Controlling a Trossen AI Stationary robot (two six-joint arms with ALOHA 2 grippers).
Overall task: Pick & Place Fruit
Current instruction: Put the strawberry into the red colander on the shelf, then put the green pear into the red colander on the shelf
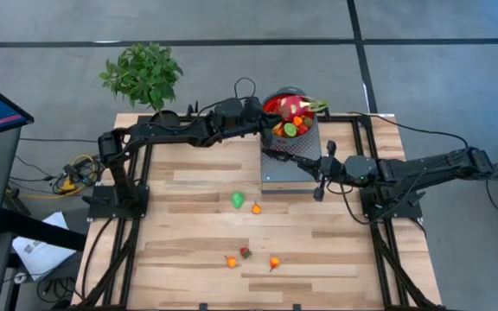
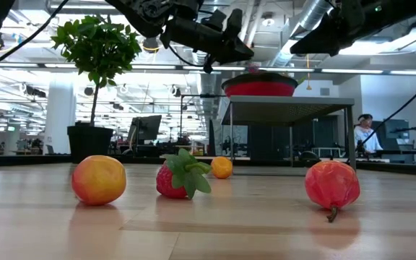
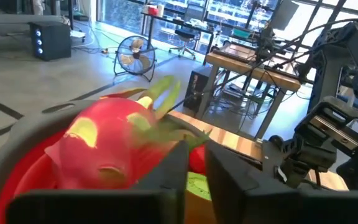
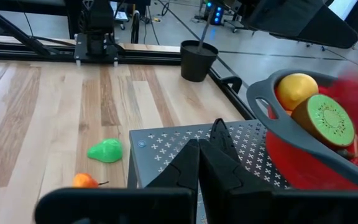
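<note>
Fruit is lying in two groups: a dragon fruit (image 3: 107, 146), a halved kiwi (image 4: 323, 121) and a lemon (image 4: 296, 89) are sitting in the red bowl (image 1: 277, 105) on a perforated metal stand (image 1: 289, 164) near the counter's (image 1: 188, 250) far edge, while a green fruit (image 1: 237, 200), small orange ones (image 1: 256, 208) and a strawberry (image 2: 181, 178) are lying scattered toward the near edge. Left claw (image 3: 194, 180) is hovering over the bowl just beside the dragon fruit, fingers slightly parted, gripping nothing. Right claw (image 4: 197, 163) is waiting closed and empty at the stand's right edge.
</note>
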